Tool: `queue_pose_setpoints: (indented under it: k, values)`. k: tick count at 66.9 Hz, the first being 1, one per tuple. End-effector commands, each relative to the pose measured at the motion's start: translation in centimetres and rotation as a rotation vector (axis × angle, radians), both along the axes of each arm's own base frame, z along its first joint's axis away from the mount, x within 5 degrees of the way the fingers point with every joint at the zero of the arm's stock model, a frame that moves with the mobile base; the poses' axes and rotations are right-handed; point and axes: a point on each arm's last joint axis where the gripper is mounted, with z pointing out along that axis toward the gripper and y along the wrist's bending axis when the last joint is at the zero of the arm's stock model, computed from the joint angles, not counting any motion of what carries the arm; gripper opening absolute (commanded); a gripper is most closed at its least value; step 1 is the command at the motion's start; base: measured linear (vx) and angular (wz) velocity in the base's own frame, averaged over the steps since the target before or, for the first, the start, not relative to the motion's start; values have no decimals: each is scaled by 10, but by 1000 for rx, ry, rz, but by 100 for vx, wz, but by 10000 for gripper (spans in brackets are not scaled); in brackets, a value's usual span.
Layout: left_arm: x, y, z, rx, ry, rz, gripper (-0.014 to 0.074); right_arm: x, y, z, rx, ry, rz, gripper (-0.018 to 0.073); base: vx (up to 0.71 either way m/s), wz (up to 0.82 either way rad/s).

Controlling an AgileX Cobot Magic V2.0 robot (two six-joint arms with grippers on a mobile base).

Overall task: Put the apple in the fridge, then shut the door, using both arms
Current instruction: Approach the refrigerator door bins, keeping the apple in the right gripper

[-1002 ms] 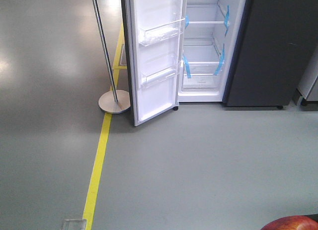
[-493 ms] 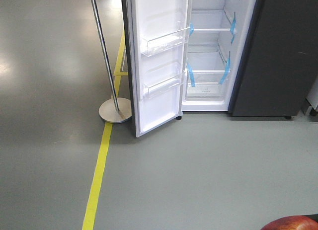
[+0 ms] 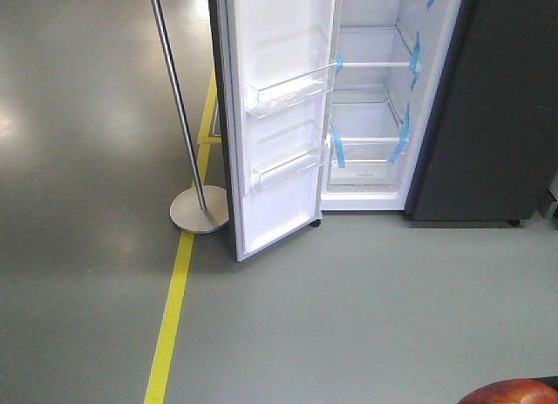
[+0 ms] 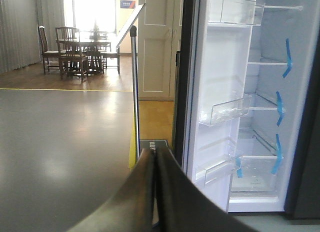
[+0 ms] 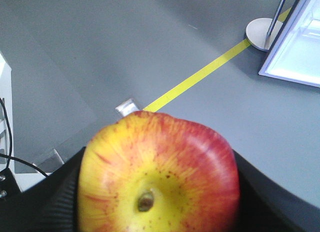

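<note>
Red-and-yellow streaked apple, white fridge interior, blue tape strips, yellow floor line.

— What's on your feed apart from the job?
— I see a slanted silver pole on its round base, which sits on a yellow floor line.
— Anything further back?
— On my left wrist view, wooden chairs around a table, and white cabinet doors.
</note>
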Motion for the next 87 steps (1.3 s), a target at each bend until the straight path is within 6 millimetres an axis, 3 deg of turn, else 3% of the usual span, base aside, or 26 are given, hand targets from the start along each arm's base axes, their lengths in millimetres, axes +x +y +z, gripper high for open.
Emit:
queue_pose_setpoints:
  k: [1, 87]
  values:
    - [-3, 0, 13, -12, -109, -7, -6, 2, 2, 11, 53, -52, -5, 159, 17, -1]
    - [-3, 0, 13, -12, -109, -7, -6, 2, 2, 11, 51, -48, -4, 159, 17, 2]
